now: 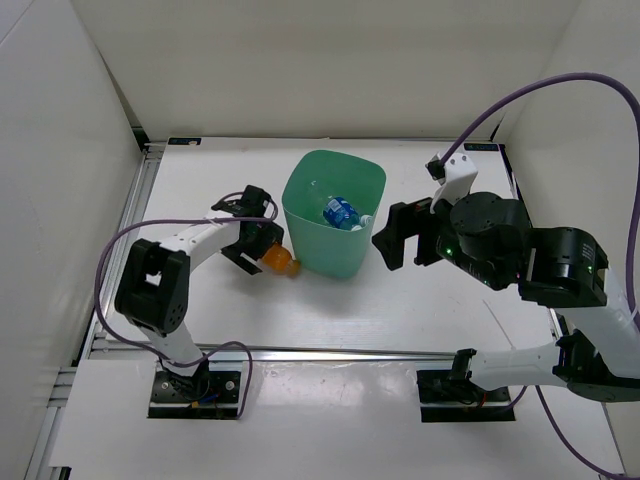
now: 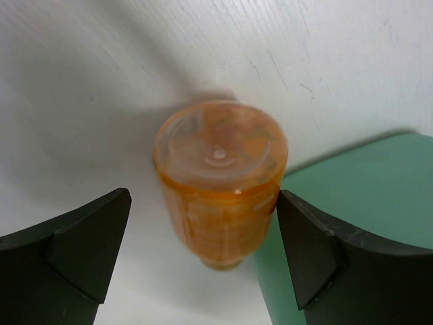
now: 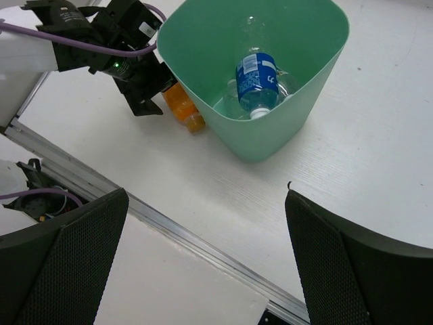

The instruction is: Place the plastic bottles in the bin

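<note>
Two arms, one bin, and one orange bottle lying outside it.

Nearest to me, the right gripper hangs above the table just right of the bin, its two fingers spread wide with nothing between them. Over on the left, the left gripper is low at the bin's left side, its two fingers also wide apart. They stand either side of the single orange bottle and are not closed on it. That bottle lies on its side on the table, right against the foot of the one mint-green bin. Inside the bin I count one blue-labelled bottle. There is a clear bottle behind it and more clear plastic beside it. I cannot tell how many clear ones there are.
</note>
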`<action>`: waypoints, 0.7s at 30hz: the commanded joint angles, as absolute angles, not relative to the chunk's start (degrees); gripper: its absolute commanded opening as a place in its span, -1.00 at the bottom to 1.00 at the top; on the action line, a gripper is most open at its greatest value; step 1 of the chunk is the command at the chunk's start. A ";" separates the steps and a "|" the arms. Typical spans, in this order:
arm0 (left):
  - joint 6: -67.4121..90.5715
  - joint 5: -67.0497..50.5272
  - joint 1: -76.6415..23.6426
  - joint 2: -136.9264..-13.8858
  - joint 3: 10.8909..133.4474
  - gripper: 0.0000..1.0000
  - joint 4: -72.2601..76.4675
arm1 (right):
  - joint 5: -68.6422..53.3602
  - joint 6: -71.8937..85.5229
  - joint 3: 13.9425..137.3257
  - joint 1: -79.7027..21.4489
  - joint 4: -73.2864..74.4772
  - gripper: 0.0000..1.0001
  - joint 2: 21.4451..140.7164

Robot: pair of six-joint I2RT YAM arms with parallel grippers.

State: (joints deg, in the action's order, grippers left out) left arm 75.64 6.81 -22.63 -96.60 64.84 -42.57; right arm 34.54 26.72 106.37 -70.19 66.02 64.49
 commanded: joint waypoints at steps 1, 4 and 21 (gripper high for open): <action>74.62 6.69 -22.85 -98.26 64.07 1.00 -40.25 | 35.68 27.94 108.54 -70.40 68.02 1.00 63.54; 73.92 6.06 -22.33 -99.93 64.07 0.84 -39.55 | 35.68 28.56 108.54 -70.40 69.08 1.00 63.54; 68.75 14.13 -14.77 -77.35 73.09 -0.64 -42.45 | 34.98 26.02 105.48 -70.40 64.69 1.00 64.25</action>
